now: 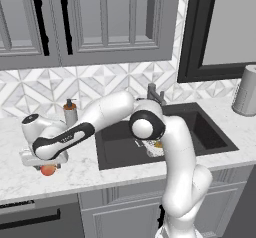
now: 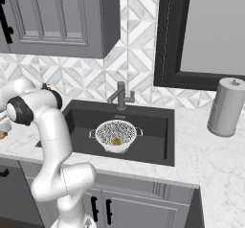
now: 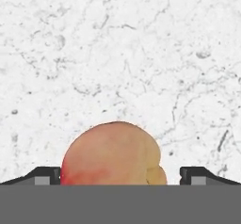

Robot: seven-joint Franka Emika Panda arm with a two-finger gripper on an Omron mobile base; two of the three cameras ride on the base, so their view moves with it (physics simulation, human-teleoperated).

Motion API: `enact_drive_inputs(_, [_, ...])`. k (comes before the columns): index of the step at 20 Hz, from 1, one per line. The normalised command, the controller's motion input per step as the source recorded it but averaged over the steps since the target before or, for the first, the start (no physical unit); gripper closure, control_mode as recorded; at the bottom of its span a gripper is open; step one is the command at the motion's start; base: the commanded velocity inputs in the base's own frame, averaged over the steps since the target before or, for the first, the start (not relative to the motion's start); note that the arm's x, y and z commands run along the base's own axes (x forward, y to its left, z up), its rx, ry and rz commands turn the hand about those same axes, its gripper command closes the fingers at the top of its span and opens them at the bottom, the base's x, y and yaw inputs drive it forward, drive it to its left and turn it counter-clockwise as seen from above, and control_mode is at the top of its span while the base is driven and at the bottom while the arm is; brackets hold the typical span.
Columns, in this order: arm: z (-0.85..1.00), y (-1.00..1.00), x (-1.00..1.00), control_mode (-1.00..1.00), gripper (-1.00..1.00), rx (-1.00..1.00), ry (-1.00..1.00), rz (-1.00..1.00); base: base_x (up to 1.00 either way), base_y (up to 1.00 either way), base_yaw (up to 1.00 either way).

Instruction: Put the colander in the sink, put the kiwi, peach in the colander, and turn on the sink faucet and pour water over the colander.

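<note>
The peach [image 3: 113,155], orange-red with a yellow blush, lies on the marble counter [image 3: 141,53] left of the sink [image 1: 120,147]. My gripper [image 3: 120,176] hangs over it, open, with a fingertip [image 3: 47,175] on each side of the fruit. From the left base camera most of the peach [image 1: 48,170] shows below the hand. The white mesh colander [image 2: 116,135] stands in the dark sink [image 2: 162,126] with the yellowish kiwi [image 2: 116,141] inside it. The dark faucet [image 2: 120,95] rises behind the basin, with no water visible.
A soap-pump bottle [image 1: 70,113] stands on the counter just behind my forearm. A grey paper towel roll [image 2: 225,106] sits on the counter right of the sink. Grey cabinets hang above, and the counter's front edge lies close to the peach.
</note>
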Motion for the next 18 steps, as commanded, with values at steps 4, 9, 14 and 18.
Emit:
enact_drive_inputs(4, [-0.24,-0.06,0.00,-1.00,-1.00,0.00,0.00,0.00,0.00,0.00,0.00])
enact_drive_inputs(9, [-0.09,-0.01,0.00,-1.00,1.00,0.00,0.00,0.00,0.00,0.00,0.00])
enact_drive_inputs(14, [0.00,-0.03,0.00,-1.00,1.00,0.00,0.00,0.00,0.00,0.00,0.00])
enact_drive_inputs(18, [0.18,-0.39,0.00,-1.00,1.00,0.00,0.00,0.00,0.00,0.00,0.00])
